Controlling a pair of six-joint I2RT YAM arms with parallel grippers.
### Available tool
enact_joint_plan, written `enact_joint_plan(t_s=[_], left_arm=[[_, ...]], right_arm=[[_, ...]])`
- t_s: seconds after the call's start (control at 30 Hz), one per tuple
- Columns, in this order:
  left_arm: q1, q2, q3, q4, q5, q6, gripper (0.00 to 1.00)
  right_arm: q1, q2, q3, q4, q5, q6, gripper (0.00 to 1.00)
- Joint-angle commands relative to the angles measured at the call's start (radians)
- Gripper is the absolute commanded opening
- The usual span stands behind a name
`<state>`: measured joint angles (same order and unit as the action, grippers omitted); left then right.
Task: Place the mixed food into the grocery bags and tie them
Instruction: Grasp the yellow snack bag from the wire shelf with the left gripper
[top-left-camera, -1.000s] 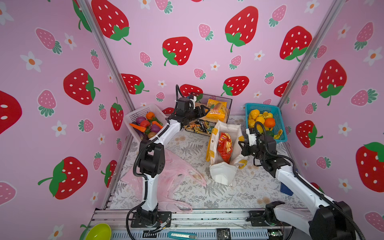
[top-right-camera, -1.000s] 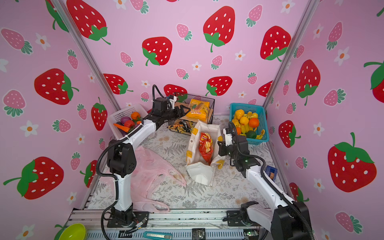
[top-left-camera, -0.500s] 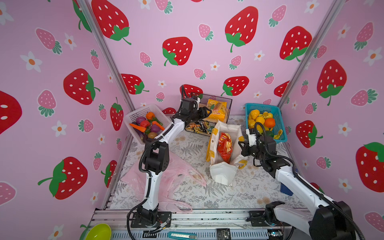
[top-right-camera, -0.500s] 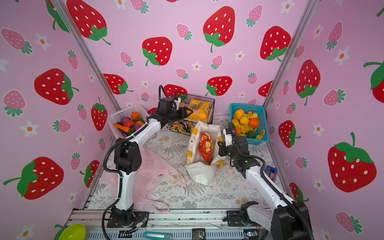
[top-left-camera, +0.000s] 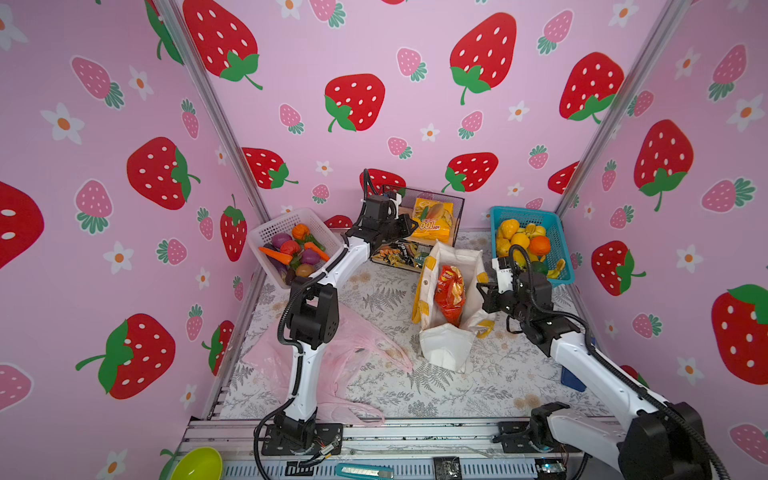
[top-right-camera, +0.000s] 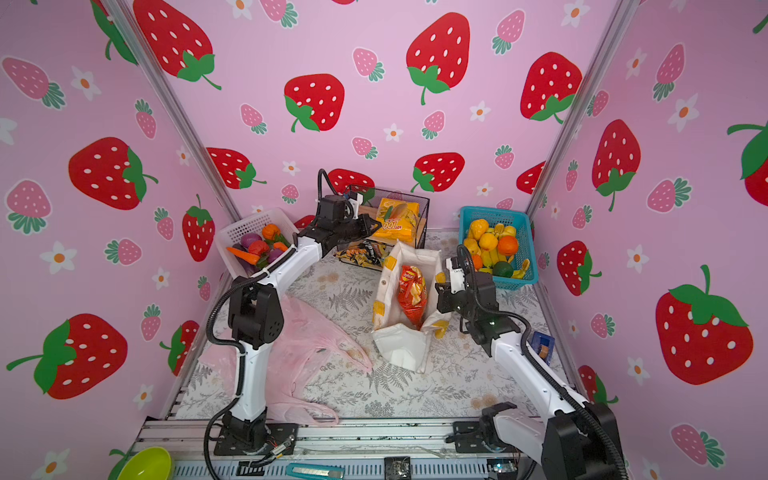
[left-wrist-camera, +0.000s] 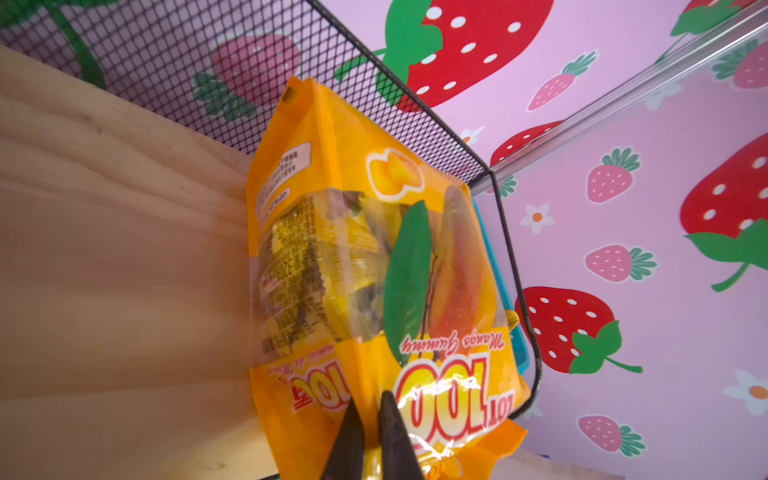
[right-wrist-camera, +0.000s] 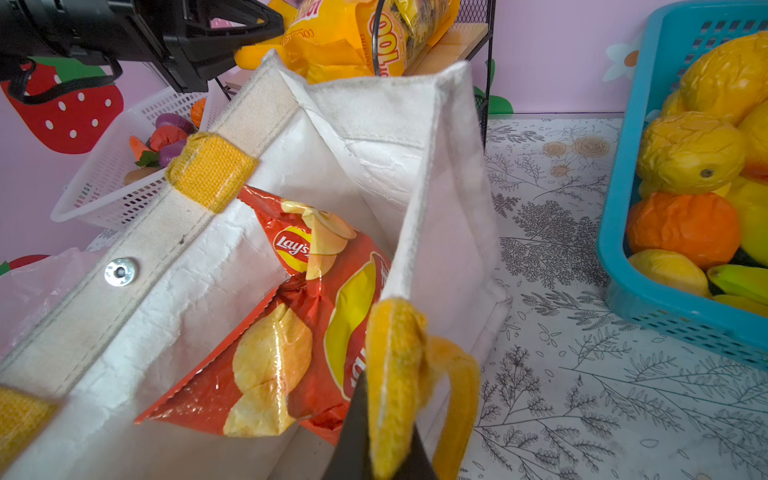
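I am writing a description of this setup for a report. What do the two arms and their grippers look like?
Both arms, left arm and right arm, have smooth white links joined by boxy black joints. A black ribbed cable loops along each. The left gripper and right gripper have dark fingers that taper to narrow tips. I see no readable markings.

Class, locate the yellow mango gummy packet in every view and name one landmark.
Top view: packet, back centre.
Top view: packet, back centre.
Left wrist: packet on wooden shelf, left end effector shut on it.
Right wrist: packet beyond white tote.
Landmark: black mesh rack.
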<state>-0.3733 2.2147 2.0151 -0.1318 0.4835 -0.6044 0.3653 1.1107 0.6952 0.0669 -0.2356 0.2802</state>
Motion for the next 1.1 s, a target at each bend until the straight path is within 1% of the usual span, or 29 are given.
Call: enact_joint_plan(t_s=[0.0,0.17,0.4,0.6,0.9,1.07], left_arm=[[0.0,-0.041,-0.002,0.024,0.0,0.014,0.0],[0.014,-0.137,-0.144,0.196,-0.012,-0.007,0.0],[0.059,-0.231,-0.328,0.446,-0.005,-0.175,0.0],[0.061,-0.306,-0.373,0.472,-0.017,-0.151,0.0],[0.054,-0.422,-0.408,0.481,0.015,-0.114,0.0],[0.026,-0.527,-0.469,0.458,0.024,-0.047,0.0]], right_arm=[[-0.003,-0.01,-0.01,0.043,0.006,-0.003,0.06],[-0.003,-0.014,-0.011,0.039,0.012,-0.004,0.06],[-0.003,-0.008,-0.007,0.043,0.013,-0.004,0.06],[-0.003,-0.002,-0.002,0.041,0.019,-0.003,0.06],[-0.003,0.009,-0.001,0.058,0.013,0.01,0.06],[-0.003,0.016,-0.008,0.071,0.015,0.017,0.06]])
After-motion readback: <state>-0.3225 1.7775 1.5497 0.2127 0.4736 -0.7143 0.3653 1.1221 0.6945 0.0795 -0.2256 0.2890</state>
